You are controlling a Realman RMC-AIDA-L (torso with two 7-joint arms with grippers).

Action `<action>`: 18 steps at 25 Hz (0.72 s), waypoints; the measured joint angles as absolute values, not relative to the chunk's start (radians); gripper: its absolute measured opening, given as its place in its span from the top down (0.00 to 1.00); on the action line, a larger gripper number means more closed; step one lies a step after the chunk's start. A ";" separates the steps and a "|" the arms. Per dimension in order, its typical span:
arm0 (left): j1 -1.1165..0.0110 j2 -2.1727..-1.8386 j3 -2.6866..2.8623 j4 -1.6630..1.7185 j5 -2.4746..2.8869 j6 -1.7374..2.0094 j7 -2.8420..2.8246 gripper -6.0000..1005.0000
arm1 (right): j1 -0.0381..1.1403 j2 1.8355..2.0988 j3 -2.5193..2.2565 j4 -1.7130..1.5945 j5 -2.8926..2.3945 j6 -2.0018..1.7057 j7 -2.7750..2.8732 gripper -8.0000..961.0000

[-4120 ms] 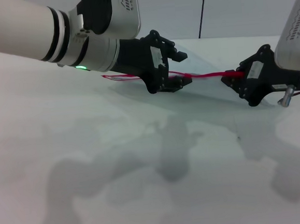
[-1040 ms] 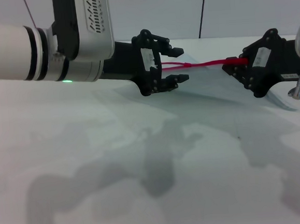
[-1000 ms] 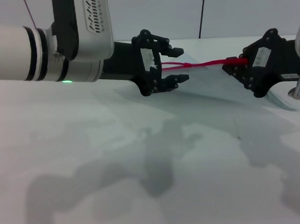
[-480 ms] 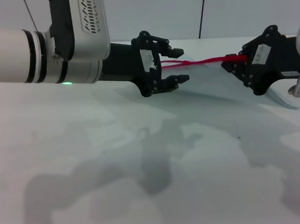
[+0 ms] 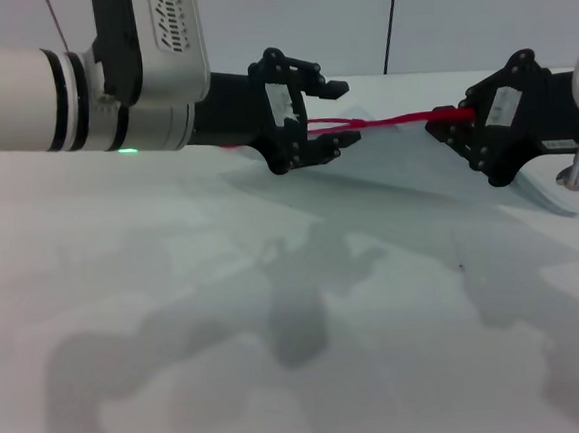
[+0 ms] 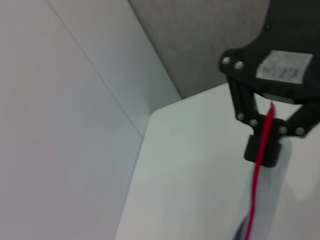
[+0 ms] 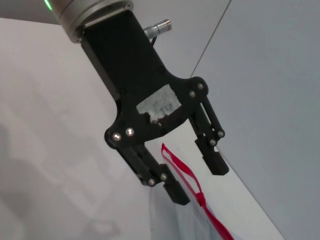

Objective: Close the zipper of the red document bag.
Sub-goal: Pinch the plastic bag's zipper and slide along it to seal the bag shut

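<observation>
The red document bag, a translucent pale pouch, hangs tilted above the table between my two grippers. Its zipper is a taut red strip along the top edge. My right gripper is shut on the strip's right end, which the left wrist view also shows, with the right gripper pinching the zipper. My left gripper is open, its fingers above and below the strip's left part without touching. In the right wrist view the zipper splits into two strands between the left gripper fingers. I cannot make out the slider.
The bare white table spreads in front of both arms, carrying only their shadows. A pale wall with a thin dark vertical line stands behind the table's far edge.
Four seconds ago the left gripper sat lower, down at the strip. It has risen and stands open around it. The right gripper lifted the strip's end slightly, and it has held there over the last second.
</observation>
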State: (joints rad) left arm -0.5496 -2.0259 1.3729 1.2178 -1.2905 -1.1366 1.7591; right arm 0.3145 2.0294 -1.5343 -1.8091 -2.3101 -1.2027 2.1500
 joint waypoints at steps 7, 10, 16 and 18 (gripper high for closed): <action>-0.561 -2.027 1.377 1.204 -1.293 -1.138 1.764 0.59 | 0.320 2.029 -1.537 -1.807 -2.310 -1.203 2.150 0.94; -0.578 -2.027 1.379 1.176 -1.293 -1.146 1.764 0.60 | 0.321 2.029 -1.538 -1.805 -2.310 -1.203 2.150 0.94; -0.585 -2.028 1.379 1.163 -1.288 -1.149 1.765 0.61 | 0.321 2.029 -1.539 -1.807 -2.310 -1.203 2.149 0.94; -0.585 -2.027 1.379 1.159 -1.290 -1.149 1.775 0.62 | 0.321 2.029 -1.539 -1.805 -2.310 -1.203 2.149 0.94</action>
State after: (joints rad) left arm -0.5846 -2.0274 1.3790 1.1591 -1.2899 -1.1490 1.7747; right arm 0.3205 2.0295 -1.5387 -1.8049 -2.3101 -1.2027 2.1486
